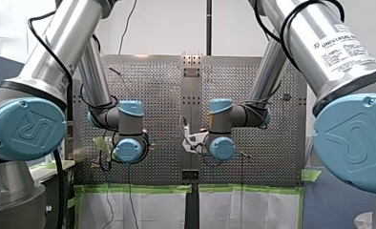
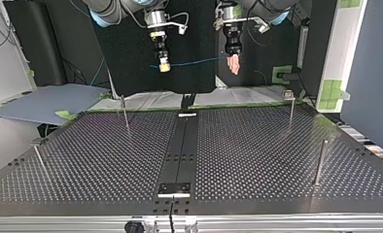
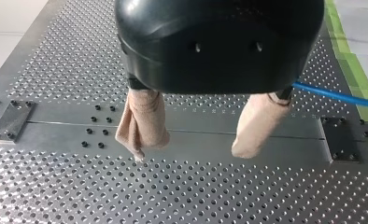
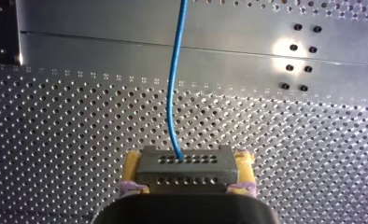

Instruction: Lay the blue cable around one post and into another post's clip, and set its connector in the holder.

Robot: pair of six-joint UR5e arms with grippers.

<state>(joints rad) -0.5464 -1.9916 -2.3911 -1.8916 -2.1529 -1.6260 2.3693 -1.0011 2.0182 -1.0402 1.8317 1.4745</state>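
My right gripper is closed on the connector, a dark grey block with rows of holes, clamped between the yellow pads. The blue cable leaves the connector's upper face and runs straight ahead of the gripper, over the perforated table.

My left gripper is wide. Its beige-padded fingers stand well apart with nothing between them. The cable comes out from behind one finger, close under the gripper body. I cannot tell whether it touches that finger.

In the top view both grippers hang high at the far end of the table, my right at the view's left and my left at its right. The cable is strung between them in the air with a slight sag.

Four thin posts stand upright on the table, two far and two nearer the sides. All are well apart from the cable, which lies around none of them.
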